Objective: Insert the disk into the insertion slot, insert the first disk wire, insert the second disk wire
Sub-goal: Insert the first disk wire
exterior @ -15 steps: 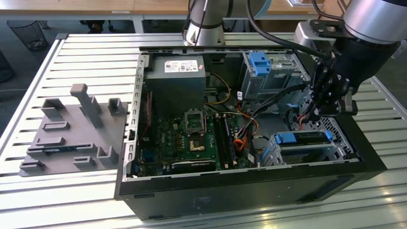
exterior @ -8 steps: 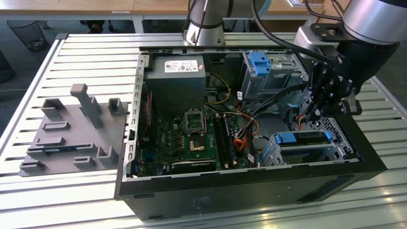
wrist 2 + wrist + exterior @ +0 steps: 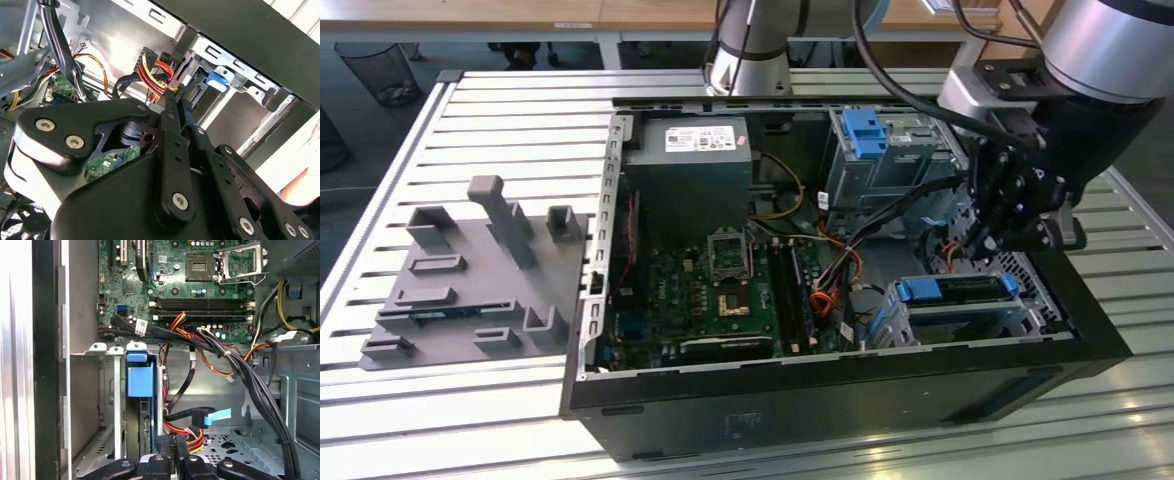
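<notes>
Black metal gripper (image 3: 171, 444) jaws are clenching red-yellow disk wire (image 3: 194, 437), just beside blue-framed silver disk (image 3: 140, 380) sitting in perforated silver insertion slot (image 3: 95, 450); thick black cable bundle (image 3: 250, 375) crowding alongside.

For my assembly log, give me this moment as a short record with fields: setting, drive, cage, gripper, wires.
setting: open black computer case on a slatted metal table
disk: silver hard drive in a bright blue plastic carrier, sitting in the cage
slot: low silver perforated metal drive cage, holding the drive
gripper: black gripper, inside the case beside the cage, apparently shut on the wire's end
wire: red, yellow and black wire bundle, ending at the gripper
aside: grey plastic fixture, at the exterior view's left
</notes>
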